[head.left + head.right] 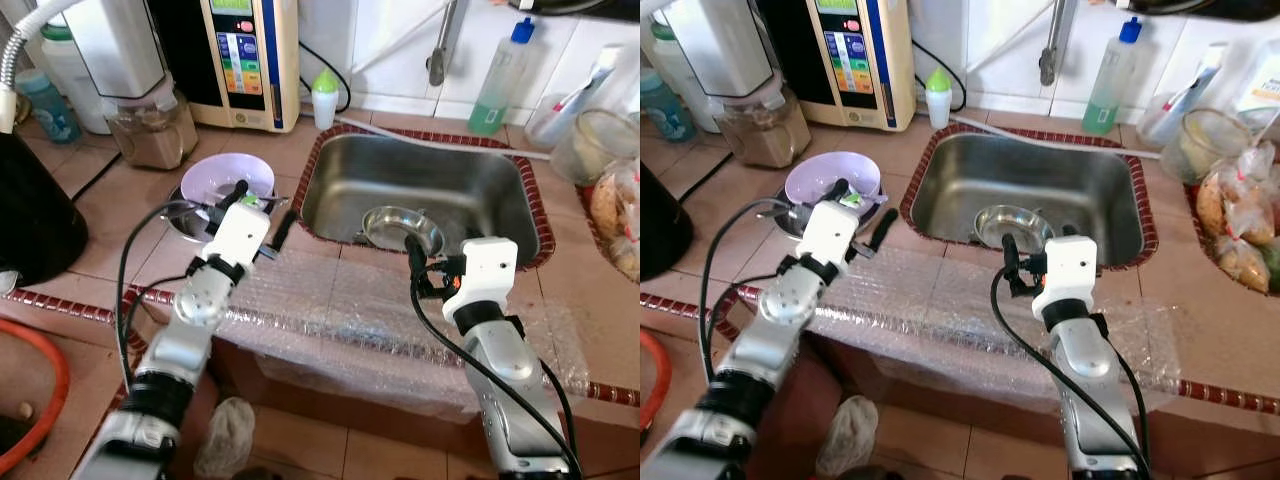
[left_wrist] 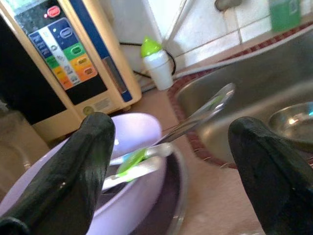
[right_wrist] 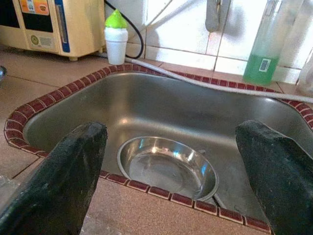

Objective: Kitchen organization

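Note:
A lavender bowl (image 1: 228,178) rests in a steel dish on the counter, left of the sink (image 1: 420,142). It holds a metal spoon (image 2: 205,108) and a green-handled utensil (image 2: 132,159). My left gripper (image 1: 262,212) hovers open just in front of this bowl, its fingers spread wide on either side of the utensils and touching nothing. A shiny steel bowl (image 1: 403,228) lies in the sink near its front wall. My right gripper (image 1: 420,262) stands open above the sink's front rim, pointing at the steel bowl and holding nothing.
Bubble wrap (image 1: 350,310) covers the counter's front edge under both arms. A water purifier (image 1: 248,60), a small green-capped bottle (image 1: 324,98) and a jar (image 1: 150,125) stand at the back left. Green dish soap (image 1: 500,80) and the tap (image 1: 440,50) are behind the sink; food bags (image 1: 615,215) lie right.

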You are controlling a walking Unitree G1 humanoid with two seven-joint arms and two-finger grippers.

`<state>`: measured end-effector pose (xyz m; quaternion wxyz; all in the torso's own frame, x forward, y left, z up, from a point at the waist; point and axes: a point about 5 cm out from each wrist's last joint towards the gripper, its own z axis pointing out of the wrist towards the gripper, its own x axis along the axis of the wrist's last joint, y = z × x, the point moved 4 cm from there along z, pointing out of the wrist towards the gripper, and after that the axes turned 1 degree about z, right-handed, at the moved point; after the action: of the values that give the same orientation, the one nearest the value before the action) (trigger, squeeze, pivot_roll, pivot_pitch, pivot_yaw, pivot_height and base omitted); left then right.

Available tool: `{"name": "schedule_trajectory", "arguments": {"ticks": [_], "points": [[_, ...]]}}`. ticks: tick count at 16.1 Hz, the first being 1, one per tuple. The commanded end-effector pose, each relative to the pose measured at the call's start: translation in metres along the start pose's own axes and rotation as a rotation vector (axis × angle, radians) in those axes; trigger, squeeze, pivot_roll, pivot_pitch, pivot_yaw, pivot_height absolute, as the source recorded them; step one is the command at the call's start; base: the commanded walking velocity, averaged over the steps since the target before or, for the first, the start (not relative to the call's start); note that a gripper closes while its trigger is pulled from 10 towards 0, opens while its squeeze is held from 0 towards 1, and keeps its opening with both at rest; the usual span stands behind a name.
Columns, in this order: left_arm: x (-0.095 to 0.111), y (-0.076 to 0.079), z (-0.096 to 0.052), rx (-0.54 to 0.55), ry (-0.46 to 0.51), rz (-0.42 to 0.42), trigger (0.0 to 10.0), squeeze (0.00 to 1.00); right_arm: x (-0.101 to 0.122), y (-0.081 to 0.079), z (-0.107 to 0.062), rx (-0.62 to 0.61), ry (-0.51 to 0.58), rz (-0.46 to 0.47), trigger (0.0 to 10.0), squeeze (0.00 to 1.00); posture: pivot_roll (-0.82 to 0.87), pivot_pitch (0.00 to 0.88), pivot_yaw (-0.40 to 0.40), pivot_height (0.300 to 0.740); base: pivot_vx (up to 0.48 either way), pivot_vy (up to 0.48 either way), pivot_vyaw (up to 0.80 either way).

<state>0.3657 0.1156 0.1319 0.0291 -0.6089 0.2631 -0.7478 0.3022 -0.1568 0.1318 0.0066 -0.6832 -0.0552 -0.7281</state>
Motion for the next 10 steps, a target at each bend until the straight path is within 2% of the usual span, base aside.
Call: {"name": "schedule_trajectory", "arguments": {"ticks": [1,5,6,7,8,9,10], "points": [[-0.001,-0.002,0.001,-0.008,0.0,0.031,0.0,0.0,0.003,0.0,-0.001,-0.005,0.005,0.003,10.0,0.0,-0.11,0.082,0.037,0.74,0.0,0.0,0.0],[-0.005,0.002,0.001,-0.078,0.002,0.103,0.0,0.0,0.004,-0.01,-0.001,0.053,0.001,0.039,10.0,0.0,-0.1,0.078,0.038,0.74,0.0,0.0,0.0],[-0.005,0.003,0.001,-0.093,0.004,0.119,0.3,0.0,0.006,-0.02,-0.001,0.108,0.004,0.069,10.0,0.0,-0.09,0.075,0.037,0.74,0.0,0.0,0.0],[-0.005,0.003,0.002,-0.101,0.008,0.129,1.0,0.0,0.007,-0.029,-0.002,0.159,0.004,0.095,10.0,0.0,-0.09,0.075,0.037,0.74,0.0,0.0,0.0],[-0.005,0.003,0.002,-0.103,0.01,0.135,0.6,0.0,0.008,-0.037,-0.003,0.206,0.002,0.124,10.0,0.0,-0.09,0.074,0.038,0.74,0.0,0.0,0.0],[-0.006,0.001,0.003,-0.099,0.008,0.149,1.7,0.0,0.009,-0.057,-0.009,0.322,-0.012,0.175,10.0,0.0,-0.08,0.073,0.037,0.74,0.0,0.0,0.0],[-0.006,-0.001,0.003,-0.095,0.005,0.161,2.7,0.0,0.009,-0.065,-0.013,0.37,-0.018,0.194,10.0,0.0,-0.08,0.072,0.037,0.74,0.0,0.0,0.0]]}}
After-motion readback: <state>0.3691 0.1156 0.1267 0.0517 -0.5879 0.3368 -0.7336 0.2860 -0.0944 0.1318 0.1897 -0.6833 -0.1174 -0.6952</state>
